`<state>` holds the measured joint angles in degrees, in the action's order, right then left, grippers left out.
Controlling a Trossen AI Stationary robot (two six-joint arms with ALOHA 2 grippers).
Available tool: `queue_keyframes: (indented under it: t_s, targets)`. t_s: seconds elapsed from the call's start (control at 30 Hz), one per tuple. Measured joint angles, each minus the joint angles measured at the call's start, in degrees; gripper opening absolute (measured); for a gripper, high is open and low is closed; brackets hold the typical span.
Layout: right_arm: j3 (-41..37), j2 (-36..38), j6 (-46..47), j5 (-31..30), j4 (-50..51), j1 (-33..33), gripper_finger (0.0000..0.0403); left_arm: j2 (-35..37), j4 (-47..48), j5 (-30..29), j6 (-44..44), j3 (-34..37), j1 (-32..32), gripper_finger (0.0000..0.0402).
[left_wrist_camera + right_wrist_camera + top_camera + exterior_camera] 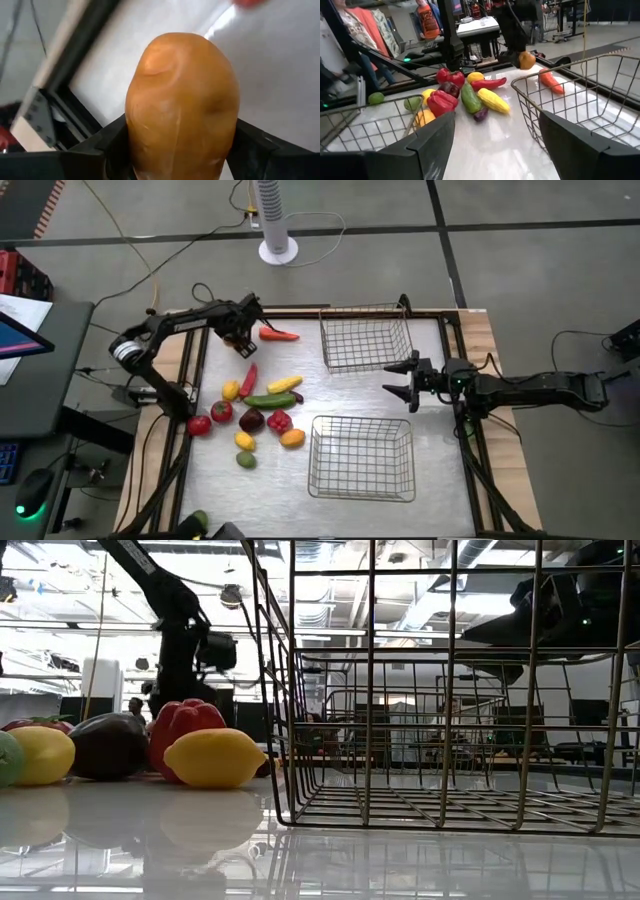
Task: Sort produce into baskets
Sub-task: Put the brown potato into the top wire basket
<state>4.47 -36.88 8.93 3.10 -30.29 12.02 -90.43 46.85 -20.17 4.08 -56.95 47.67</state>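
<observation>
My left gripper [240,336] is at the table's far left, shut on a rounded orange-brown piece of produce [181,105], which also shows in the right wrist view [526,60]. An orange carrot [280,334] lies on the table just right of it. The other produce lies in a cluster [255,412] at the left middle. Two wire baskets stand on the table, one far [365,337] and one near [362,458]. My right gripper [400,378] is open and empty between the two baskets, pointing toward the produce. My left gripper pinches the orange-brown piece between its two fingers [107,146], one on each side of its lower half [150,145]. The fingers come from above, pointing down. In the right wrist view the piece hangs below the gripper and seems clear of the table.
The cluster holds a red chili [248,378], yellow corn [284,384], a green cucumber [268,400], a maroon piece [251,420], a red pepper [279,420] and a lemon [215,757]. A dark frame [200,350] edges the table. A white stand [277,248] is beyond the far edge.
</observation>
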Motion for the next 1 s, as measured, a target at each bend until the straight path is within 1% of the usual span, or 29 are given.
queue_keyframes:
  t_s: [0.07, 0.17, 0.23, 0.37, 0.47, 0.57, 0.67, 0.77, 0.9, 1.0]
  targets:
    - [1.01, 0.47, -1.10, -0.04, 0.40, 0.96, 0.0315, 2.90, -1.99, 0.63, 0.03, 0.00, -1.21, 0.0233]
    - [4.62, 0.62, -2.95, -0.03, 0.54, 2.58, 0.0315, 7.15, -5.80, 1.99, 0.89, 0.00, -4.07, 0.0238]
    - [7.88, 0.40, -5.32, -0.11, 4.71, 3.17, 0.0315, 9.17, -8.45, 2.02, 1.12, 0.00, -6.27, 0.0239]
    - [13.93, -3.14, -7.45, -1.69, 13.30, 3.42, 0.0315, 11.17, -13.09, 2.39, 1.22, 0.00, -10.53, 0.0241]
    - [16.22, -7.44, -7.78, -1.73, 13.31, 3.43, 0.0315, 11.23, -17.19, 2.45, 1.16, 0.00, -13.19, 0.0242]
    - [16.71, -12.02, -7.95, -1.72, 9.89, 4.02, 0.0315, 10.92, -22.73, 3.63, 0.58, 0.00, -15.07, 0.0243]
    - [16.74, -16.09, -7.94, -1.65, 7.45, 5.26, 0.0315, 10.32, -26.33, 8.31, -1.11, -0.35, -15.60, 0.0243]
    - [16.74, -18.91, -7.50, -1.60, 7.30, 6.51, 0.0315, 8.50, -26.87, 12.13, -2.08, -3.02, -15.59, 0.0243]
    - [16.74, -19.16, -6.51, -1.49, 7.71, 6.68, 0.0315, 4.15, -26.25, 13.44, -1.33, -9.02, -16.98, 0.0243]
    - [16.71, -17.30, -6.36, -1.52, 9.87, 5.97, 0.0315, -0.57, -23.74, 13.61, -0.18, -14.65, -18.74, 0.0244]
